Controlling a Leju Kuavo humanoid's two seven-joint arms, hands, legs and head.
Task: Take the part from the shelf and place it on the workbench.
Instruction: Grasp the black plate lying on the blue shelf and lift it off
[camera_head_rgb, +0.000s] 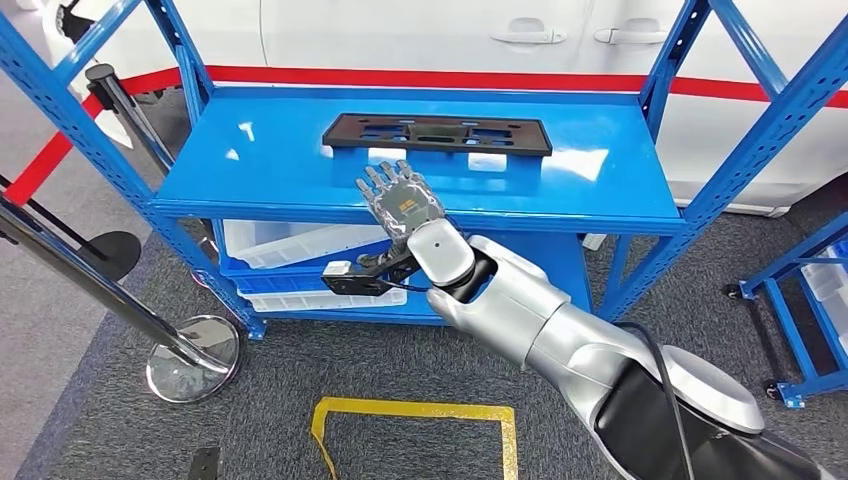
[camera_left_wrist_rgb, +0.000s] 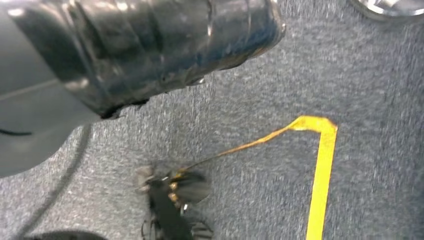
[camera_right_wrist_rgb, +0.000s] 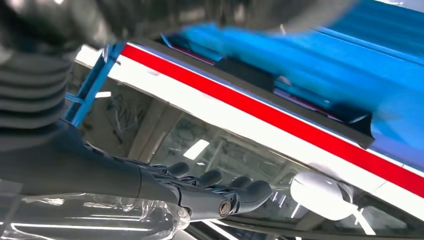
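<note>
Your right hand (camera_head_rgb: 400, 200) hovers with fingers spread at the front edge of the blue shelf (camera_head_rgb: 260, 160), with bare shelf surface between it and the flat black part (camera_head_rgb: 437, 133) lying farther back. Blue diagonal braces (camera_head_rgb: 760, 110) close in both ends of the shelf. A slanted stanchion pole (camera_head_rgb: 90, 285) stands on the floor to the left, its chrome base (camera_head_rgb: 193, 357) near the shelf leg.
</note>
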